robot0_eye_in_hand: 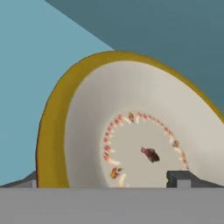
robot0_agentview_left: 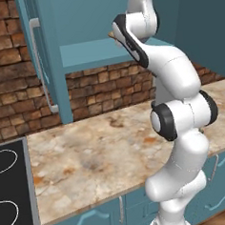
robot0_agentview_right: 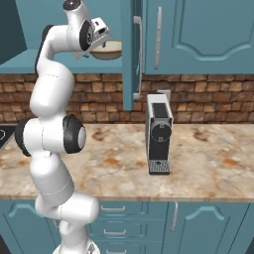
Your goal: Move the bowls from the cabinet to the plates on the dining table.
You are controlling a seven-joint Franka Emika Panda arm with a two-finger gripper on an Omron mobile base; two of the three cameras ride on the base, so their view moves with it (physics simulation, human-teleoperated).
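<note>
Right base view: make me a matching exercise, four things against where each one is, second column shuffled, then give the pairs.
Things:
1. bowl
2. coffee machine
3. pincer
4. cabinet door

Places:
A. standing on the marble counter
B. swung open, edge toward the camera
C. on the cabinet shelf
D. open at the bowl, up at shelf height

Pairs: 1-C, 2-A, 3-D, 4-B
</note>
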